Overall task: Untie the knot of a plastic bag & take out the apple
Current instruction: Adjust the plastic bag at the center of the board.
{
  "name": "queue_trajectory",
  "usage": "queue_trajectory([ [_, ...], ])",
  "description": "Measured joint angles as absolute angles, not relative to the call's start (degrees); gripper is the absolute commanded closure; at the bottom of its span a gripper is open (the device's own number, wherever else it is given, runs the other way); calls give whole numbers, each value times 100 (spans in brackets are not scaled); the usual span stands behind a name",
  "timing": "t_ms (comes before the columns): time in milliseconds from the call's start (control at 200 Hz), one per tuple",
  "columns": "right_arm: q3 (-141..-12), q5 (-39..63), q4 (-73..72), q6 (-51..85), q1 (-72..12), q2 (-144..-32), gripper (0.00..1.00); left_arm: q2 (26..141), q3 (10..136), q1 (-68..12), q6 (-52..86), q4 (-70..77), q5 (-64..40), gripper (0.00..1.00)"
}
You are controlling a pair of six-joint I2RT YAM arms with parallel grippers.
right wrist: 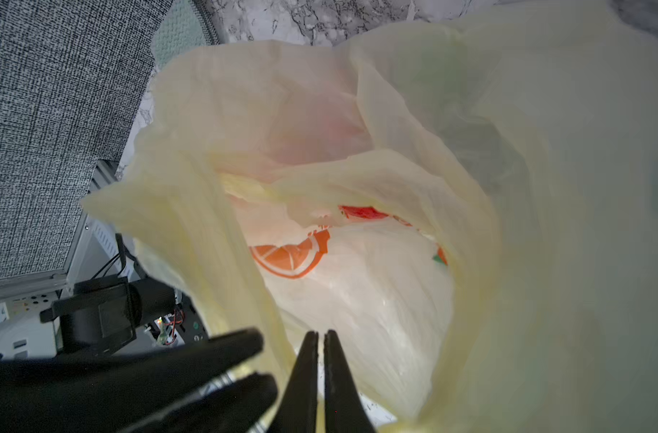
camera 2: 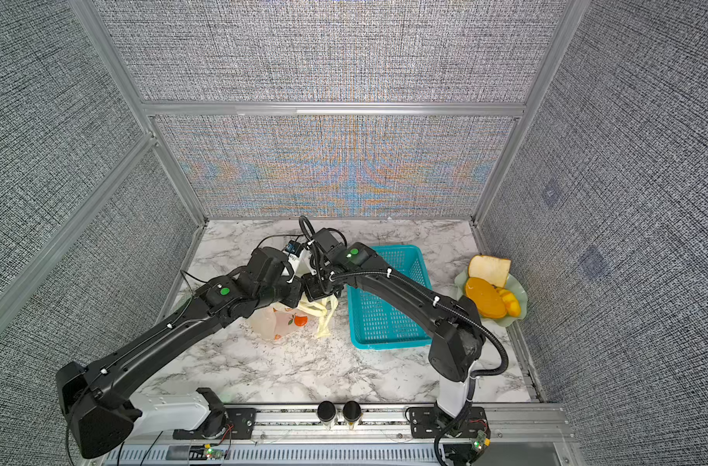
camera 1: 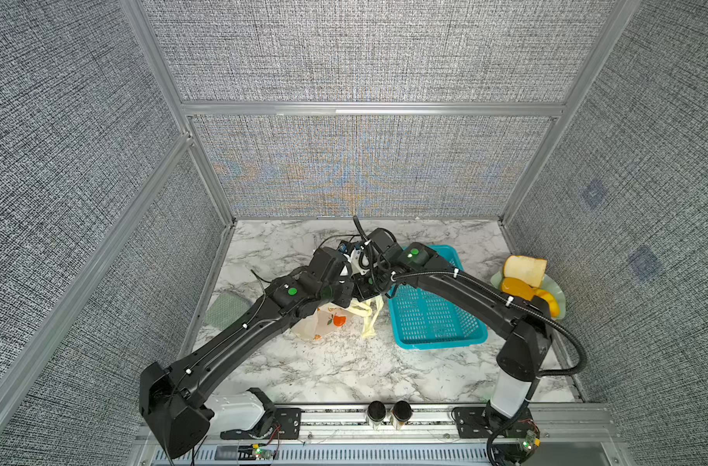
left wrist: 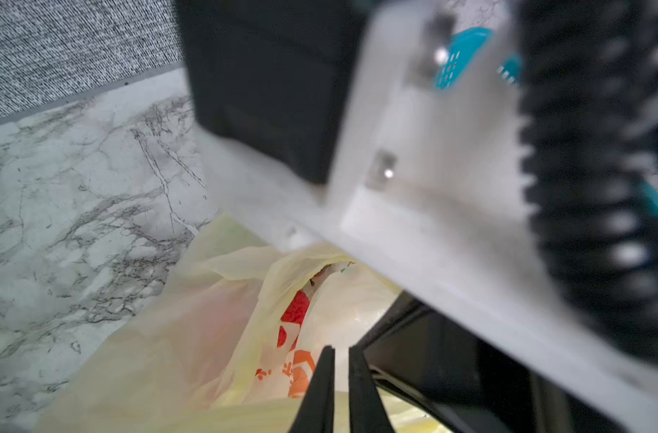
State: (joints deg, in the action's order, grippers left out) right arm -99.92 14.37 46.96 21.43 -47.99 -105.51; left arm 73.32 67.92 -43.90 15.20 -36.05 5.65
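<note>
The pale yellow plastic bag with orange fruit prints lies mid-table, under both wrists in both top views. Its loose handle strips trail toward the front; the knot itself is out of view. In the right wrist view the bag gapes wide. The apple shows only as a pink blur through the film. My right gripper is shut on the bag's rim. My left gripper is shut on the yellow film of the opposite rim, close beside the right one.
A turquoise perforated basket stands just right of the bag, under the right arm. A green plate with bread and orange food sits at the far right edge. A grey-green pad lies by the left wall.
</note>
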Motion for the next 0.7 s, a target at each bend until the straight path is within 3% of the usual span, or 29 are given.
queue_trajectory([
  [325, -10064, 1068, 4510, 2296, -4831, -11161, 90, 7507, 5909, -4248, 2073, -3610, 801, 86],
  [700, -10040, 580, 4475, 2141, -4484, -11675, 90, 6652, 4567, -3065, 2517, -3566, 838, 83],
])
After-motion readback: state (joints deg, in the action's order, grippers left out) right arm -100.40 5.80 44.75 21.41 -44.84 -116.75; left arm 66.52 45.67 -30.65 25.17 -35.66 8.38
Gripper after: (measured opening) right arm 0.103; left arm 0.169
